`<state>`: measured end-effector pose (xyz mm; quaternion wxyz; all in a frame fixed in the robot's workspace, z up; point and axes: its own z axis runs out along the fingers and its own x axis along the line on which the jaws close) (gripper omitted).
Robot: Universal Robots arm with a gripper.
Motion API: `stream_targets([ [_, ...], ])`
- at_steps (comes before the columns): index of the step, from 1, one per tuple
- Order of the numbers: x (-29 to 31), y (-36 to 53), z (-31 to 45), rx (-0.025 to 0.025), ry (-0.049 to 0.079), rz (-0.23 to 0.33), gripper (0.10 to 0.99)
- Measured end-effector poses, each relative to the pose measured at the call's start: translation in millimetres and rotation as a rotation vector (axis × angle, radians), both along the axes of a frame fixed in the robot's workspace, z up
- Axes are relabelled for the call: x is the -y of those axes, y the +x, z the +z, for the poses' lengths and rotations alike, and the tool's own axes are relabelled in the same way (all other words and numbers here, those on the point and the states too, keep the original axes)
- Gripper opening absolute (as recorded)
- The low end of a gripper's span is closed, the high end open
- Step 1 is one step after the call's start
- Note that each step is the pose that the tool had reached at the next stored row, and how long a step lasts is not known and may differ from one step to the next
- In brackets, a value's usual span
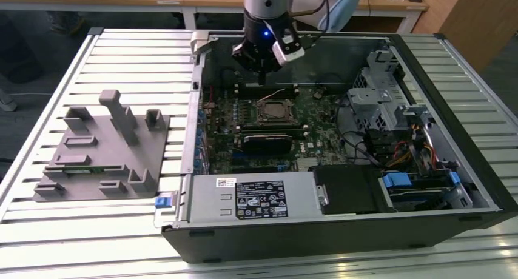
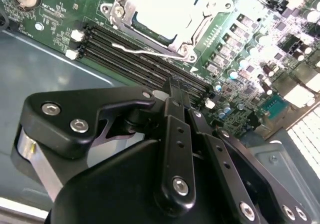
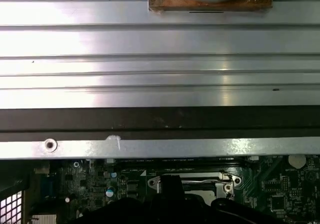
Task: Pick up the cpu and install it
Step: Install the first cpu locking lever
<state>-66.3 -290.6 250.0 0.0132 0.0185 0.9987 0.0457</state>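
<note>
With the cpu [image 2: 160,6] apparently already seated in the socket [image 1: 275,112], the empty, clenched gripper [image 1: 261,67] is held above the socket, so latching is judged outstanding

Black claw [image 2: 176,91], silver screws, silver-black wrist, blue light

I see cpu [image 2: 159,6] top pale glossy metal; end effector [image 2: 172,91] matt black, smooth; table [image 1: 130,67] ribbed shiny metal.
</note>
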Motion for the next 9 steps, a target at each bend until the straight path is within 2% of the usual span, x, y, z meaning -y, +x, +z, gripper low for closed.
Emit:
stream_targets([
  [9, 1.2, 14.2, -4.9, 0.0001, 0.000, 0.000, 0.106],
])
